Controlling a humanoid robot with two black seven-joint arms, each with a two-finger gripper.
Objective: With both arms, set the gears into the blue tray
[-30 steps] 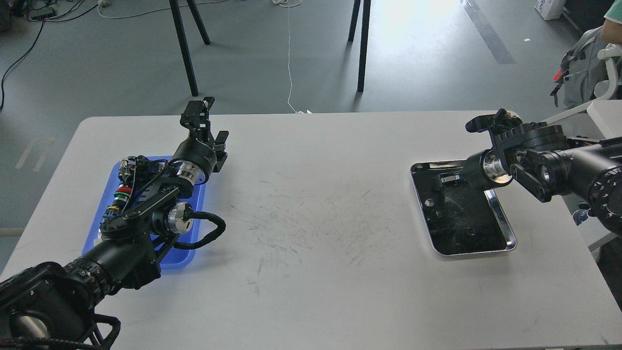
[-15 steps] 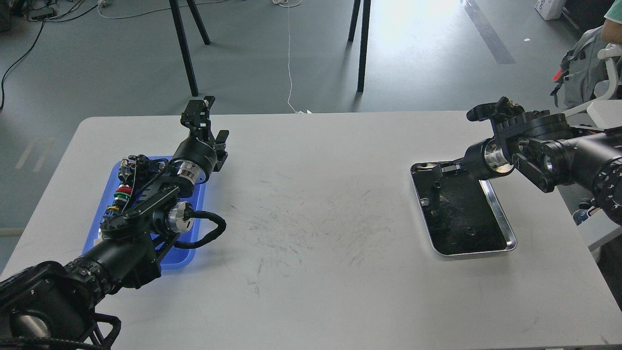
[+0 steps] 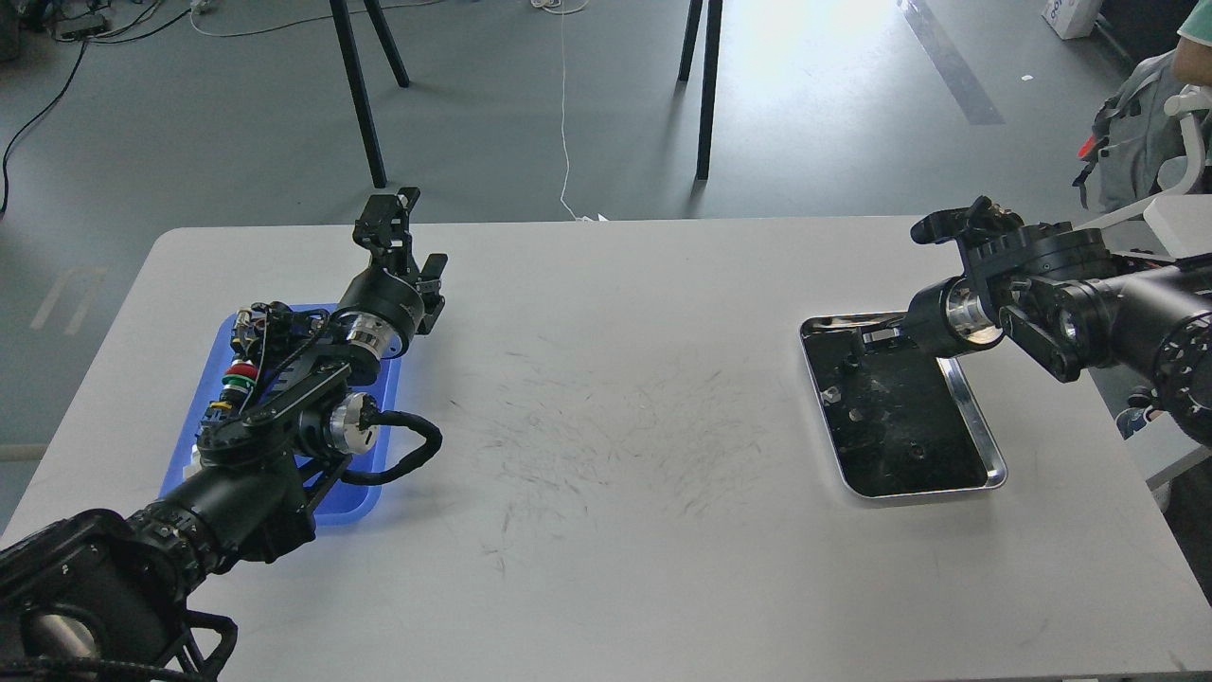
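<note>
Left arm (image 3: 284,407) covers blue tray (image 3: 210,379) at 9 o'clock; right fingers (image 3: 876,337) dip into steel tray (image 3: 975,417) — both grippers' spread unclear.

Head view, high, facing forward-down over table (image 3: 606,530)

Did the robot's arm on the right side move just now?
Yes. The right end effector pulled back toward the far edge of the steel tray and a little to the right; the tray itself stayed put.
</note>
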